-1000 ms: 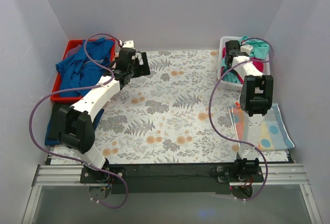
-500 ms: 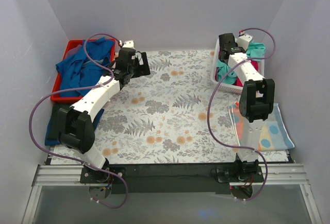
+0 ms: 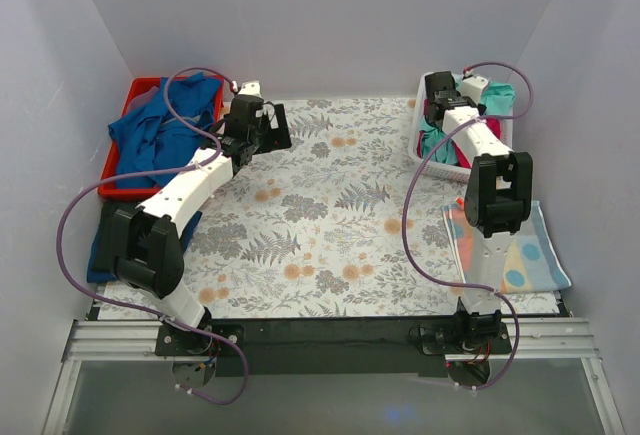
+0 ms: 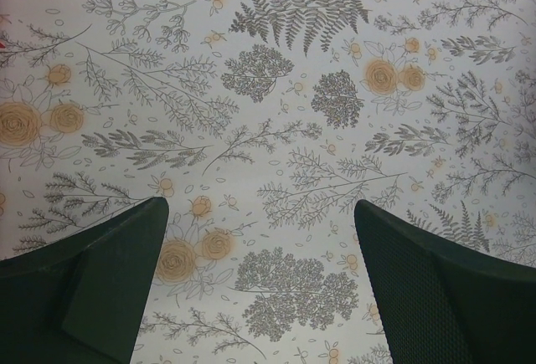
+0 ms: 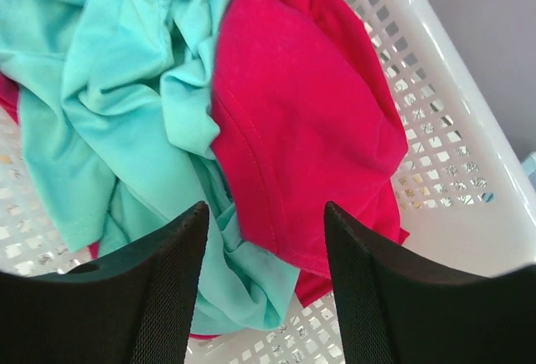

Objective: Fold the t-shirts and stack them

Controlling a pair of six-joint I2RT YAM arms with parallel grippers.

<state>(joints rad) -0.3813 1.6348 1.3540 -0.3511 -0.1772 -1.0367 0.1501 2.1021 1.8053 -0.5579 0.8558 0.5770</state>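
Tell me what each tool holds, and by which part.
Nothing held: right tool open over the pink t-shirt in the basket, left tool open above the tablecloth.

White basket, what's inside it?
A crumpled teal t-shirt and a pink t-shirt lie tangled together in the white basket. Whatever is underneath them is covered, so I can't tell if more clothes hide there.

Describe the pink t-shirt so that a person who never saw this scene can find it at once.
At the far right corner of the flower-patterned table stands a white lattice basket. Crumpled t-shirts lie in it; the crimson-pink t-shirt lies against the basket wall, beside the teal t-shirt. Only its colour, a strong pink-red, sets it apart.
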